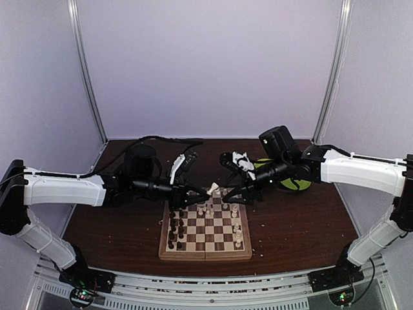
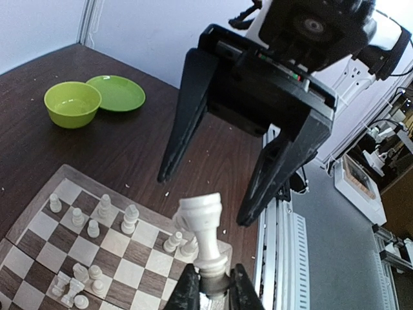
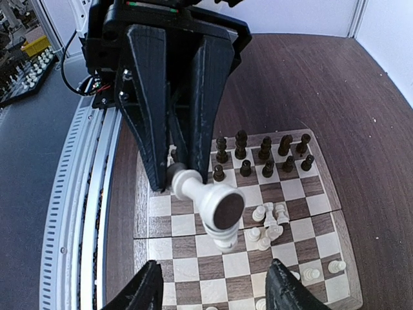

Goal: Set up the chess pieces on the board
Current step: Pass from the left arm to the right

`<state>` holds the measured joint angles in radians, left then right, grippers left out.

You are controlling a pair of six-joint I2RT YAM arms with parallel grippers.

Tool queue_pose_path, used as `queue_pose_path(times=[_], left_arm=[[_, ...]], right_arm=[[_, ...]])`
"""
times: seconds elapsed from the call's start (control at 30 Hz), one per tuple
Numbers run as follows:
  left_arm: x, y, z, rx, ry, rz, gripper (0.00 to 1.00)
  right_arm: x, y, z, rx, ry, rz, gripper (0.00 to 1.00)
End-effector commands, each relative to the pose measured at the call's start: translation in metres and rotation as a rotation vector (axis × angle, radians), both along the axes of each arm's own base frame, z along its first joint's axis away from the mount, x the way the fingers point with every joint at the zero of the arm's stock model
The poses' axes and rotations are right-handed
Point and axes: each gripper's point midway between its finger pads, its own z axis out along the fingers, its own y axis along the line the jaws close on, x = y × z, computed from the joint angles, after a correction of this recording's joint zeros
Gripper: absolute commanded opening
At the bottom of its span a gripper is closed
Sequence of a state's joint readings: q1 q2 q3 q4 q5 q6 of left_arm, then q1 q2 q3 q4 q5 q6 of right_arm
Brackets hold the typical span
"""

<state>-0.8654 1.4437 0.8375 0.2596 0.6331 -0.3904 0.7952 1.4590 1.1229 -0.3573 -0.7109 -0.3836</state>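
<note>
My left gripper [image 2: 213,278] is shut on a cream-white chess piece [image 2: 201,223], held by one end above the board's [image 2: 122,242] far edge. The piece's [image 3: 216,206] dark felt base faces my right gripper [image 3: 216,271], which is open, its fingers on either side of the piece and apart from it. From above, the two grippers [image 1: 193,192] [image 1: 232,192] meet over the board [image 1: 205,256] with the piece [image 1: 212,188] between them. Dark pieces [image 3: 261,155] stand in two rows on one side. White pieces [image 3: 268,223] sit bunched mid-board, with others [image 2: 93,216] spread over nearby squares.
A green bowl [image 2: 72,103] and green plate [image 2: 116,92] sit on the brown table beyond the board, by the right arm [image 1: 293,183]. White crumbs [image 2: 166,194] dot the table. A metal rail [image 3: 77,213] runs along the table's near edge.
</note>
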Motion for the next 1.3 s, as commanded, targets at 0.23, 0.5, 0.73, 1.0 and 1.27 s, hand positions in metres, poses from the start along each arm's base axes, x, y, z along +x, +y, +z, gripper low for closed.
queue_pose_path(times=[0.23,0.5,0.73,1.0,1.27], left_arm=[[-0.001,0.002,0.038,-0.126,-0.053,0.005,0.03],[-0.002,0.002,0.037,-0.13,-0.047,0.001,0.04],[-0.001,0.002,0.034,-0.123,-0.046,0.008,0.04],[0.001,0.006,0.038,-0.111,-0.065,0.024,0.04],[0.034,0.062,0.038,-0.014,-0.107,0.292,0.03]], right_arm=[[0.005,0.024,0.031,0.131,0.02,0.031,0.52],[0.002,0.029,0.024,0.132,0.039,0.055,0.43],[-0.004,0.027,0.021,0.136,0.046,0.075,0.19],[-0.005,0.022,0.01,0.105,0.055,0.064,0.11],[-0.01,0.018,-0.031,-0.06,0.061,0.077,0.11]])
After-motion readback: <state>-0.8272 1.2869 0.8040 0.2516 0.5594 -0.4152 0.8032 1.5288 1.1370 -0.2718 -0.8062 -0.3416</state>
